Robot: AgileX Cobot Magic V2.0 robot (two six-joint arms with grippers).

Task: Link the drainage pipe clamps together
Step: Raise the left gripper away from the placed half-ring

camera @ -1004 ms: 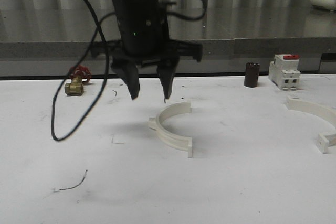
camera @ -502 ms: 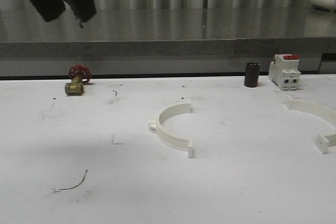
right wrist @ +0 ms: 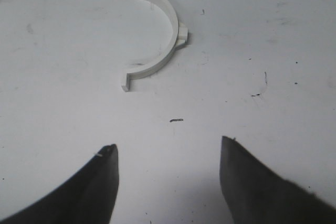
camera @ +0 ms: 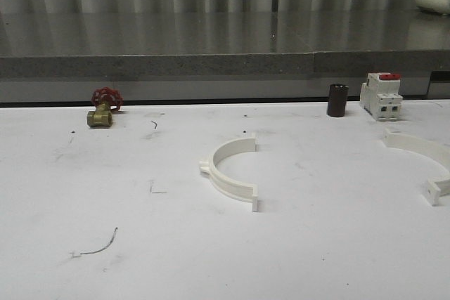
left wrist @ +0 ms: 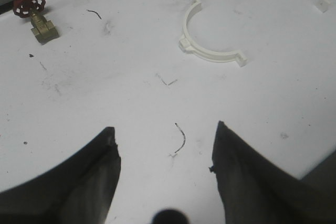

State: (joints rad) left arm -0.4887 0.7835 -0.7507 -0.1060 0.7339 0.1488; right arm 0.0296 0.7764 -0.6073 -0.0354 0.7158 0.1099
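Note:
Two white drainage pipe clamps lie apart on the white table. One half-ring (camera: 215,172) is at the middle, its open side facing right. The other (camera: 418,145) lies at the right edge, partly cut off. In the left wrist view the middle half-ring (left wrist: 212,54) lies well beyond my left gripper (left wrist: 164,148), which is open and holds nothing. In the right wrist view a half-ring (right wrist: 167,10) lies ahead of my right gripper (right wrist: 169,150), which is also open and holds nothing. Neither gripper touches a clamp.
A brass valve with a red handwheel (camera: 103,107) stands at the back left. A dark cylinder (camera: 337,100) and a white breaker with a red top (camera: 381,95) stand at the back right. A grey ledge runs behind the table.
The left arm, which hung open over the table just left of the middle half-ring, has risen and left the front view at the upper left. Both half-rings stay where they were.

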